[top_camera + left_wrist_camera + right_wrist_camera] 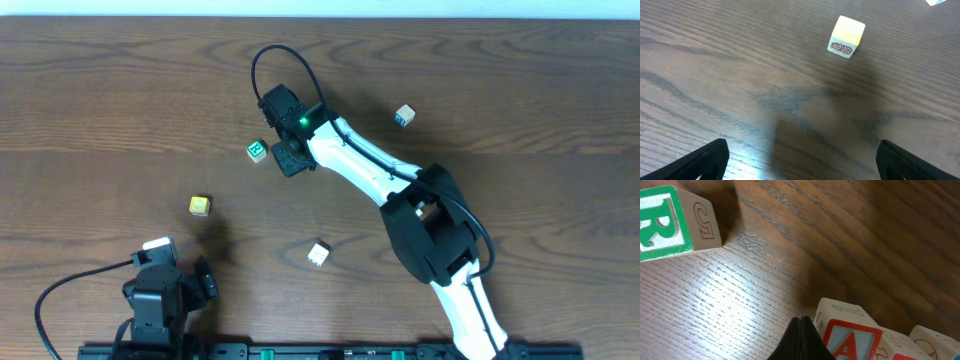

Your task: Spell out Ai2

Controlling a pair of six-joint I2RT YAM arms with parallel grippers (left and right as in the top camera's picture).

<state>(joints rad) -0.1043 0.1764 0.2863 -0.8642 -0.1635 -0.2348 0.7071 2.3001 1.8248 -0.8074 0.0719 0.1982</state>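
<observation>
Jaws on your right gripper (800,330) are pressed together to a single dark point, pinching nothing, and that point sits low over the table (100,100) just left of the A cube (847,339); whether it touches the cube's side cannot be told. A second pale cube (935,342) lies against or just beside the A cube on its far side, a sliver of red on its top but no letter readable. It looks as though you are nudging rather than lifting, so use the closed tip as a pusher: meet the A cube's flat side at its middle, low down, and move slowly, since an off-centre push would likely spin it and skew the red letter. Push along the line the two cubes already make. The green-faced cube (665,222) stands apart on the other side of the tip, so mind it on any back-swing. From overhead the blue-faced cube (404,115) sits well apart beyond the arm, and a lone pale cube (318,254) with an unreadable face lies nearer the robot. Your left gripper (802,145) hangs spread wide and empty, the yellow cube (846,37) ahead of it.
</observation>
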